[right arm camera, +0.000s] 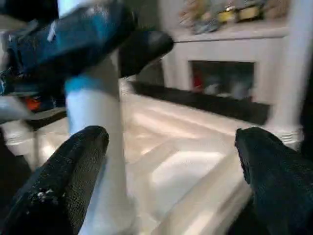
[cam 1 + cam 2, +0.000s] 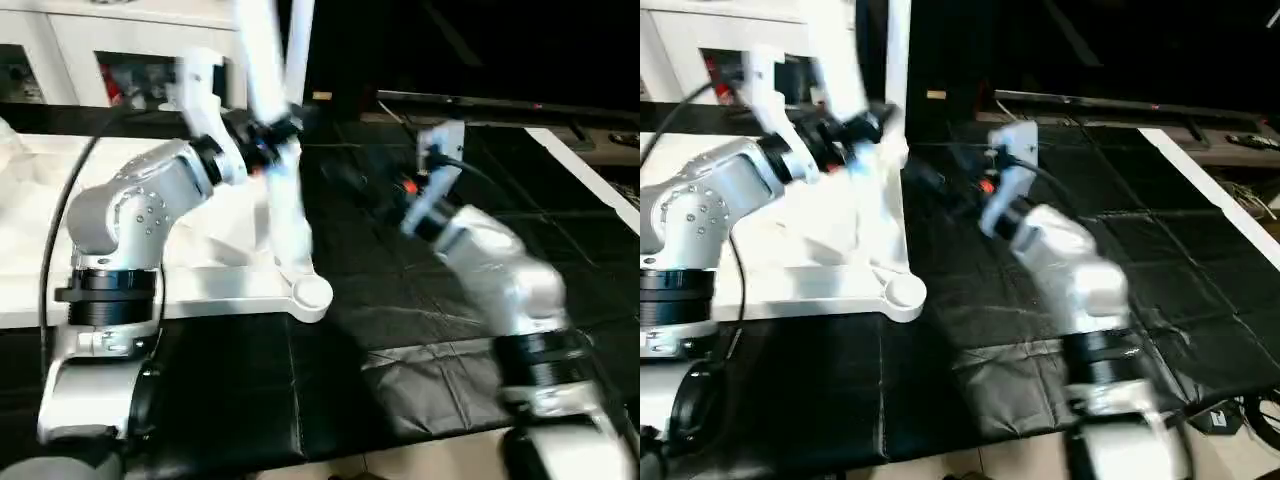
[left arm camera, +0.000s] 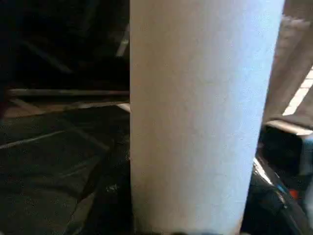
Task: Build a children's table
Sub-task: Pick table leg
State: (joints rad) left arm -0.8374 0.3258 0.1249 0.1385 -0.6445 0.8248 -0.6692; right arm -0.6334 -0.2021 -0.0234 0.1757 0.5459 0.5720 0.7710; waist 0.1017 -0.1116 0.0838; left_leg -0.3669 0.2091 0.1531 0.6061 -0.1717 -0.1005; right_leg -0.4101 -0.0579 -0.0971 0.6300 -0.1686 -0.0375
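White plastic leg (image 2: 285,190), light, stiff and slick, sits clamped mid-shaft in left gripper (image 2: 262,140); right gripper (image 1: 171,161) jaws gape wide.

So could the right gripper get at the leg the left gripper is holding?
Probably yes: the right gripper is open, facing the leg, with nothing between. The left gripper grips higher up.

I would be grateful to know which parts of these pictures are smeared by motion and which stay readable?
Left eye view: the long white tapered plastic leg and left gripper smear together, while the white rectangular tabletop's rounded corner socket stays readable. Right eye view: the right gripper is a dark blur. Left wrist view: the leg shows soft-edged and featureless. Right wrist view: its black fingers are out of focus, set wide apart.
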